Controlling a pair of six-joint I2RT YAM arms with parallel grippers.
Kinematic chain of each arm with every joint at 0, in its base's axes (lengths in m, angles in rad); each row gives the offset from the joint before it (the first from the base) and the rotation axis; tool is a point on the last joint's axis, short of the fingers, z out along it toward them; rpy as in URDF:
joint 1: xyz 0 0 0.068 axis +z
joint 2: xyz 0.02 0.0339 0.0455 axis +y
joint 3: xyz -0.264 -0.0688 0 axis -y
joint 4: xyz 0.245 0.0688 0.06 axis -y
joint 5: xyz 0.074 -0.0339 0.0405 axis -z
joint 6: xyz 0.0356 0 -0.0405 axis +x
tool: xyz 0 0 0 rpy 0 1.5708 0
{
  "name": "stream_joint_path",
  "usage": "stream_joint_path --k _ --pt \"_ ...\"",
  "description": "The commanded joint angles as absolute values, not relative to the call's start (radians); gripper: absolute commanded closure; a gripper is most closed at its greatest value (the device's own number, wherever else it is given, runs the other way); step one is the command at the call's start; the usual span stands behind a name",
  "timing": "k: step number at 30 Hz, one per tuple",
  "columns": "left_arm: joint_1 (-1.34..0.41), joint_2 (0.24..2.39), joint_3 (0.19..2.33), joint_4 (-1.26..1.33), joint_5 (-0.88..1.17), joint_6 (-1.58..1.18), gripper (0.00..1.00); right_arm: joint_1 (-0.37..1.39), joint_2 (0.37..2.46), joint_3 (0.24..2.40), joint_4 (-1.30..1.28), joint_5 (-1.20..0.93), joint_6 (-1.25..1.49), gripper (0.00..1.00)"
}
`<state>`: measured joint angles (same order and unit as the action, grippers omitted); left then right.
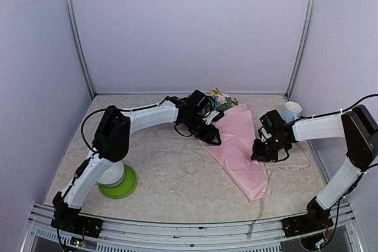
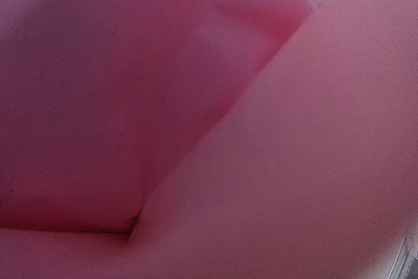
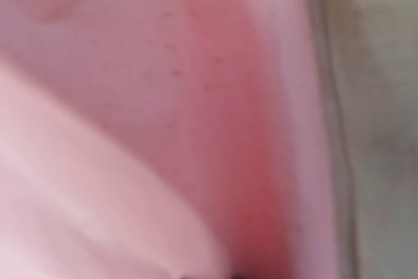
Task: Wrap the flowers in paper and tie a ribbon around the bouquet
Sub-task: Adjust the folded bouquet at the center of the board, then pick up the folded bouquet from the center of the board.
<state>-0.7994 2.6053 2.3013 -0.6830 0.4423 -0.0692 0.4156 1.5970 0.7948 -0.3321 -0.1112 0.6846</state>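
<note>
From above, we see the bouquet (image 1: 239,146) lying on the table (image 1: 165,169). It is a pink cone with its narrow end toward the arms and the flowers (image 1: 220,99) poking out at the far, wide end. The left gripper (image 1: 211,137) sits against the cone's left edge, near the wide end. The right gripper (image 1: 261,154) sits against its right edge, about midway along. In no view can we tell whether either gripper's jaws are spread or pinching the wrap. The ribbon (image 1: 290,167) lies on the table just right of the cone, beside the right gripper. A white cup (image 1: 291,111) stands farther back on the right. A green plate with a white bowl (image 1: 121,188) on it sits near the left arm's base, well apart from the cone.

The left wrist view shows only paper (image 2: 130,96), pink folds filling the frame, too close to show any fingers. The right wrist view is blurred pink paper too, with a strip of bare table down its right side.
</note>
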Motion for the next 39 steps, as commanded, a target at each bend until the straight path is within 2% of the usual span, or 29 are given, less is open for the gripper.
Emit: stream_joint_path --k 1,5,11,14,16,19,22,27,30,32,36,39 --pt "-0.792 2.647 2.338 -0.729 0.49 -0.05 0.43 0.411 1.589 0.857 -0.474 -0.055 0.63 0.76" --pt "-0.79 2.654 2.349 -0.731 0.507 -0.031 0.43 0.407 1.555 0.925 -0.533 -0.039 0.581 0.54" --pt "-0.79 2.66 2.358 -0.731 0.518 -0.019 0.43 0.373 1.57 0.936 -0.587 -0.107 0.511 0.3" --pt "-0.79 2.66 2.358 -0.731 0.517 -0.02 0.43 0.368 1.585 0.938 -0.608 -0.124 0.499 0.23" --pt "-0.79 2.66 2.357 -0.732 0.517 -0.021 0.43 0.366 1.596 0.935 -0.608 -0.141 0.489 0.21" --pt "-0.788 2.659 2.353 -0.729 0.522 -0.023 0.43 0.352 1.618 0.918 -0.593 -0.187 0.474 0.27" --pt "-0.785 2.654 2.339 -0.717 0.532 -0.028 0.43 0.342 1.63 0.899 -0.567 -0.239 0.466 0.38" --pt "-0.784 2.648 2.327 -0.71 0.532 -0.028 0.44 0.33 1.656 0.886 -0.55 -0.274 0.465 0.45" --pt "-0.784 2.648 2.326 -0.708 0.532 -0.028 0.43 0.33 1.654 0.877 -0.521 -0.337 0.465 0.62" --pt "-0.784 2.648 2.326 -0.707 0.532 -0.027 0.44 0.329 1.647 0.876 -0.507 -0.365 0.464 0.7" --pt "-0.784 2.647 2.325 -0.707 0.534 -0.026 0.44 0.329 1.65 0.87 -0.465 -0.443 0.465 0.74" --pt "-0.784 2.646 2.324 -0.706 0.534 -0.025 0.44 0.328 1.659 0.859 -0.421 -0.502 0.464 0.72"
